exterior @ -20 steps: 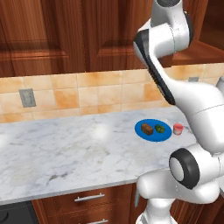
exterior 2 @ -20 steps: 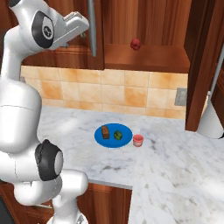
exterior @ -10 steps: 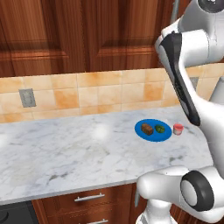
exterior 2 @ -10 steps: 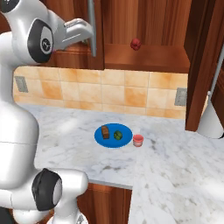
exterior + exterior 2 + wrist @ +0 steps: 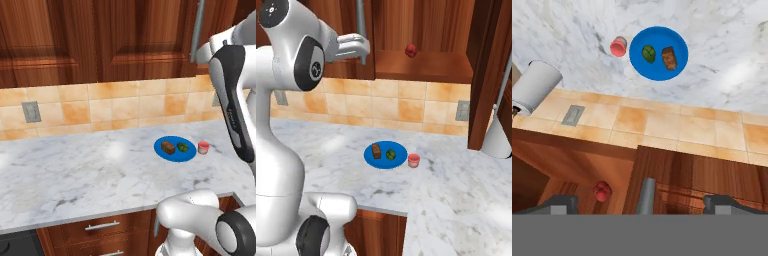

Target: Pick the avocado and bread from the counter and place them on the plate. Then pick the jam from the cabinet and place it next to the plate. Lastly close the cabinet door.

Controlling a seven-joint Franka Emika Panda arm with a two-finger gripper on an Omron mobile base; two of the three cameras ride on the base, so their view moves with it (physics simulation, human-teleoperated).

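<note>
Sitting on the marble counter point(image 5: 75, 175), the blue plate point(image 5: 186, 155) carries the bread point(image 5: 168, 147) on its left half and the avocado point(image 5: 182, 147) on its right half, the two just apart. Jam jar point(image 5: 203, 147) stands upright on the counter just right of the plate, close to its rim without touching. Same layout from the right base view: bread point(image 5: 376, 150), avocado point(image 5: 390, 154), jam point(image 5: 413, 160) in a row left to right.

Up high, the gripper point(image 5: 642, 201) is spread wide and grasps nothing; its two fingertips point(image 5: 562, 202) are in front of the silver bar handle point(image 5: 646, 195) of the cabinet door point(image 5: 712, 175), no contact visible. In the right base view the hand hangs in front of that handle point(image 5: 361, 22) at the door's edge. Cabinet point(image 5: 426, 65) to the right of the door stands open, with a dark red round fruit point(image 5: 411, 49) on its wooden shelf. White paper towel roll point(image 5: 496, 137) at far right by the wall.
</note>
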